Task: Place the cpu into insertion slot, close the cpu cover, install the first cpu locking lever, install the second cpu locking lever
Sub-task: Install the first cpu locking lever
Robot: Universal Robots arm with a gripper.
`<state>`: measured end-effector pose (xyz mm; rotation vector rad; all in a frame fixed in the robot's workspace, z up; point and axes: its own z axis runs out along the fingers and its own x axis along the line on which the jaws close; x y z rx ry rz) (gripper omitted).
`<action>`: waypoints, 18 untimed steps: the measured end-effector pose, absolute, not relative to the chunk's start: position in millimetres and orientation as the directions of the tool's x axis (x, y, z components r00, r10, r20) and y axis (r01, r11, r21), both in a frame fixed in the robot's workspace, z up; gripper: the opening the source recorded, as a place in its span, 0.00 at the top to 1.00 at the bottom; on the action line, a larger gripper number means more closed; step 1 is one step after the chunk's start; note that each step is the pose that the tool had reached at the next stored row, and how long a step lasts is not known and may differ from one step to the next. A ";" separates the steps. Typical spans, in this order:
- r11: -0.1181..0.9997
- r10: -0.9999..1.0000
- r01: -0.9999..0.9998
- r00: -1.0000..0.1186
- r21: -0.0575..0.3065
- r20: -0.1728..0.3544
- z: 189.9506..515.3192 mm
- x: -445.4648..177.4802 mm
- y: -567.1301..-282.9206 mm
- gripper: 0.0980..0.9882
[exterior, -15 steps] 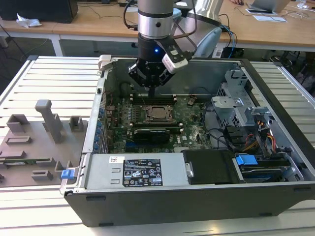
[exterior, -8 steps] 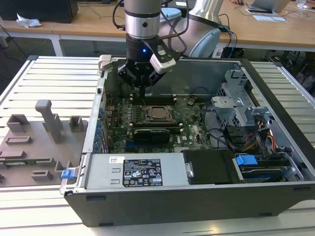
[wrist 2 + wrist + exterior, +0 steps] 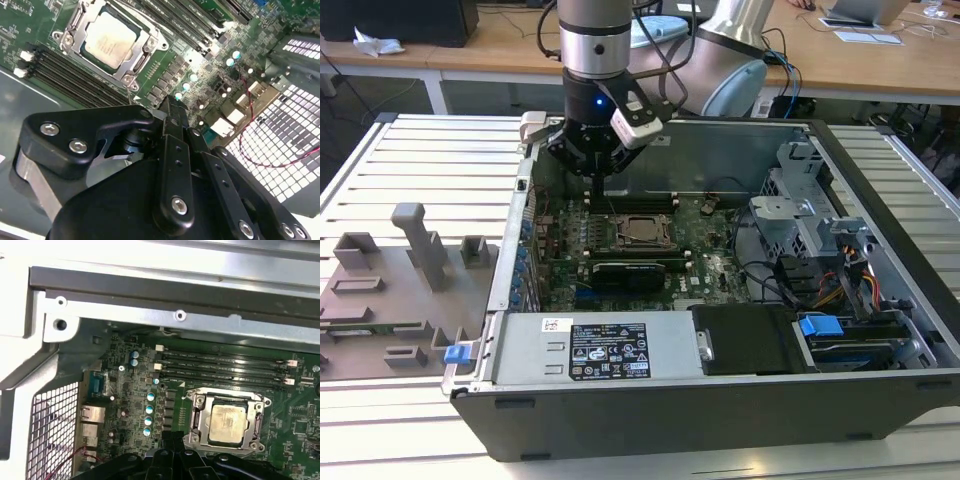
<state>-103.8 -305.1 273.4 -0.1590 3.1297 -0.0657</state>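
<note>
Two steps look done to me: the cpu [image 3: 227, 422] is sitting flat in the insertion slot [image 3: 664, 238], and the cpu cover [image 3: 227, 396] is folded down around it, with the chip's top showing through the square opening. What I can't call is the locking levers. From these angles I honestly can't make out whether either one is hooked down, so I'd count both as not confirmed. There's a thin wire rod [image 3: 131, 95] poking up by the socket corner nearest the fingertips. It might be a lever end, not sure.

The gripper [image 3: 172, 102] hangs over the green motherboard [image 3: 300, 450] with its fingers pinched together, and I can't see anything caught between them. The socket is just beyond the tips, close but apart, no contact as far as I can tell. The perforated case panel [image 3: 50, 430] is off to the fingers' other side, away from the socket.
</note>
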 end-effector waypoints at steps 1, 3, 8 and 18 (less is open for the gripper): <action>0.994 -0.102 -0.101 -0.995 -0.042 -0.005 273.2 -104.5 -304.3 0.99; 0.994 -0.102 -0.101 -0.995 -0.042 -0.005 272.8 -106.0 -302.8 0.99; 0.994 -0.101 -0.101 -0.995 -0.042 -0.005 271.9 -110.8 -299.9 0.99; 0.994 -0.102 -0.101 -0.995 -0.042 -0.005 270.3 -112.7 -290.9 0.99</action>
